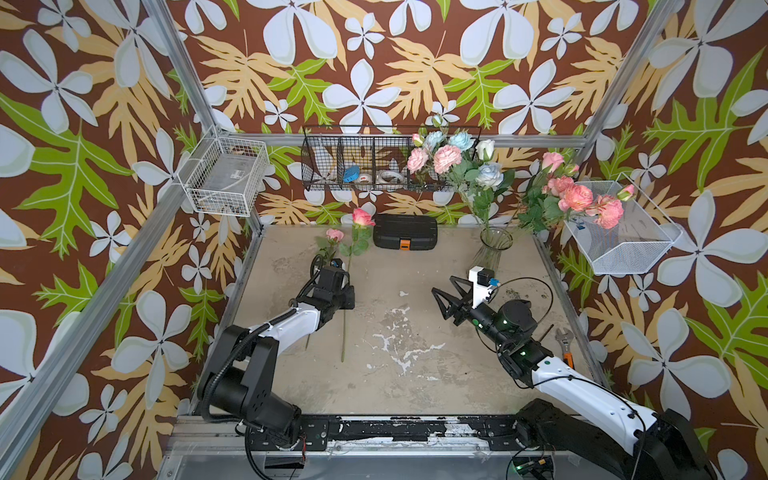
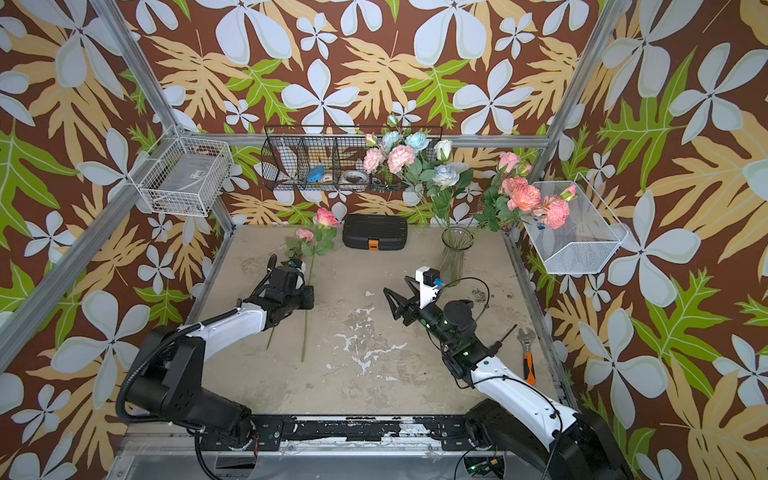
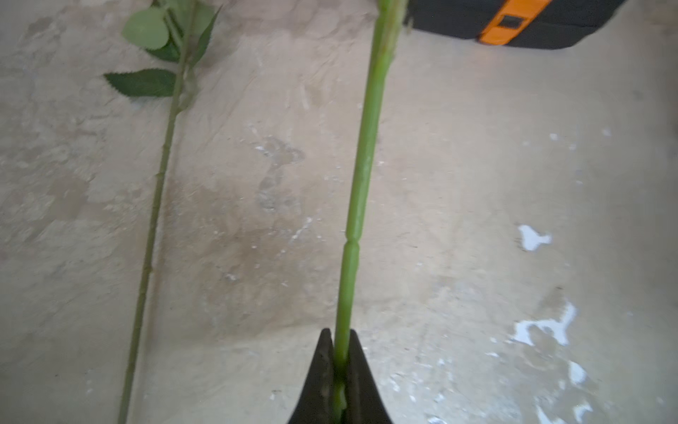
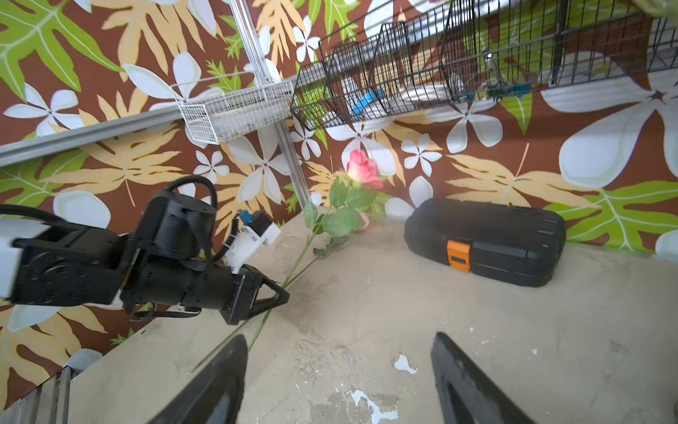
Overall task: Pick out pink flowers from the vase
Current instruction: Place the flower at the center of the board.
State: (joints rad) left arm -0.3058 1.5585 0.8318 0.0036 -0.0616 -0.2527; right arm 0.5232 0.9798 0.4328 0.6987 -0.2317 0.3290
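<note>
Two pink artificial roses are out, by the tabletop's far-left corner. The left gripper grips one stem and the right gripper is open. Pink ruffled carnations remain in the clear ribbed glass vase.

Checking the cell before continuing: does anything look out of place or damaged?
An adjustable wrench lies by the table's right edge, unrelated to flower picking. The tabletop coating is chipped in white patches. One spray of pink flowers leans far sideways from the vase toward a white mesh basket.
</note>
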